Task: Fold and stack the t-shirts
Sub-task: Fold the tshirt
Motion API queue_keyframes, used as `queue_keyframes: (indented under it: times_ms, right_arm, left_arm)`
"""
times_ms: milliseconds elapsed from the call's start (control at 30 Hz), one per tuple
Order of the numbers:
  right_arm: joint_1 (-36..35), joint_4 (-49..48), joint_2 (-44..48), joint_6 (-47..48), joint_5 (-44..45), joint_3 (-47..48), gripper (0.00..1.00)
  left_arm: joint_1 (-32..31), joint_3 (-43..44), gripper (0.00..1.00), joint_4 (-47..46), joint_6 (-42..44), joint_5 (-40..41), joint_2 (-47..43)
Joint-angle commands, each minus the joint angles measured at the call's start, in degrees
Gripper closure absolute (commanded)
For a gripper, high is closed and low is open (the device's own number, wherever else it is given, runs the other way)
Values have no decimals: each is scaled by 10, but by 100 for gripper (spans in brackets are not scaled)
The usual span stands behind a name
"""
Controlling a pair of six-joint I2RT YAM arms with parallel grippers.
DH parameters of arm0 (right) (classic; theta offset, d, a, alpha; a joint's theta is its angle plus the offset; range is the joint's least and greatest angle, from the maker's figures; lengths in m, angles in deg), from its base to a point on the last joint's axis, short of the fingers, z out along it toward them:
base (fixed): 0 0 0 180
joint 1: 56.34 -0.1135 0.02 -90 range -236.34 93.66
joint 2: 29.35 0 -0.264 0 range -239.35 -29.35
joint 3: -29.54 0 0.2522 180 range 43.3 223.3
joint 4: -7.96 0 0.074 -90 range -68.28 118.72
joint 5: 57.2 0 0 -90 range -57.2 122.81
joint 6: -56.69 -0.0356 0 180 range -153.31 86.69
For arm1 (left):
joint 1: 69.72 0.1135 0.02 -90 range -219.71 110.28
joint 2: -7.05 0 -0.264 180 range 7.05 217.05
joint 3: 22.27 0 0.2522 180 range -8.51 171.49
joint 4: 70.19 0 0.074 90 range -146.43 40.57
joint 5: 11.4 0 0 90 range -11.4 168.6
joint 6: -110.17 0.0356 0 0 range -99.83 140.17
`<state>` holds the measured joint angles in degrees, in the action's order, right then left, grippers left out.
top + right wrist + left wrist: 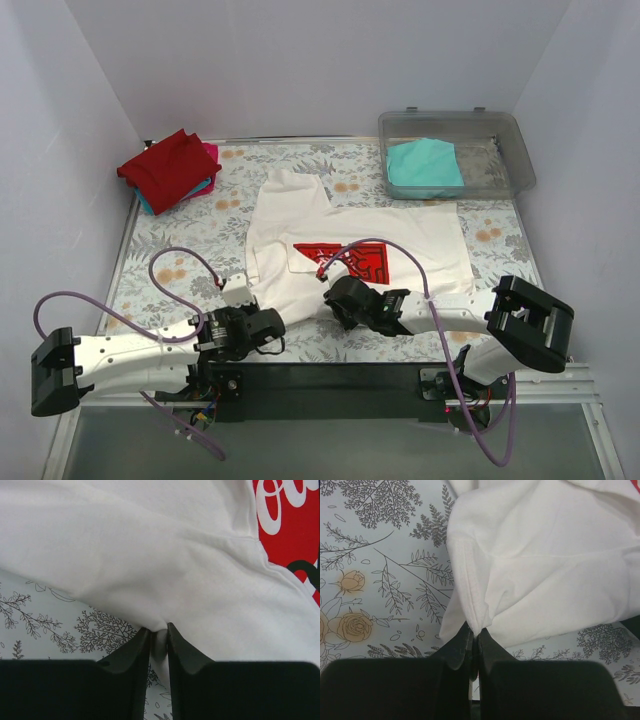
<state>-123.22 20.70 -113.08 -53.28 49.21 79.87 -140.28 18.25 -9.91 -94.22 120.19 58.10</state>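
White cloth is what is worked on now; where is it laid? (One)

It is laid in the middle of the table. This is the white t-shirt, with its red print turned up and one part reaching toward the far left. (Two)

How is it gripped? (One)

It is pinched at its near edge in two places. By the left gripper the near-left corner is clamped, a small peak of cloth being drawn up between jaws pressed together. By the right gripper a fold of the near edge is nipped just near of the print, with cloth seen between the jaws. (Two)

Which step is judged to be in hand? (One)

The first fold of this shirt, it would seem: the edge is taken and part of the shirt is already turned over, covering some of the print. The other tees are set apart. A red tee is stacked with a pink tee at the far left, and a teal tee is kept in the clear bin at the far right. (Two)

What is called for next? (One)

Probably both pinched points are to be let go, and the left gripper is then to be closed again. (Two)
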Motion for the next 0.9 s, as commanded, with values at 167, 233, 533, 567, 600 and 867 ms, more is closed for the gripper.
queue_keyframes:
  times_ms: [167,233,533,567,600,867]
  right_arm:
    - [-4,69,-11,-8,26,-5,96]
    - [-5,81,-3,-3,28,-4,97]
    - [-5,130,8,8,34,8,98]
    - [-5,130,6,8,33,9,96]
    - [-6,129,4,9,32,12,94]
    - [-19,107,14,27,14,58,59]
  left_arm:
    - [8,44,100,50,-74,40,-21]
    - [10,52,100,55,-71,40,-19]
    - [11,73,100,96,-77,41,6]
    - [11,71,100,89,-66,33,9]
    - [11,69,92,67,-46,28,9]
    - [11,72,21,7,-4,16,29]
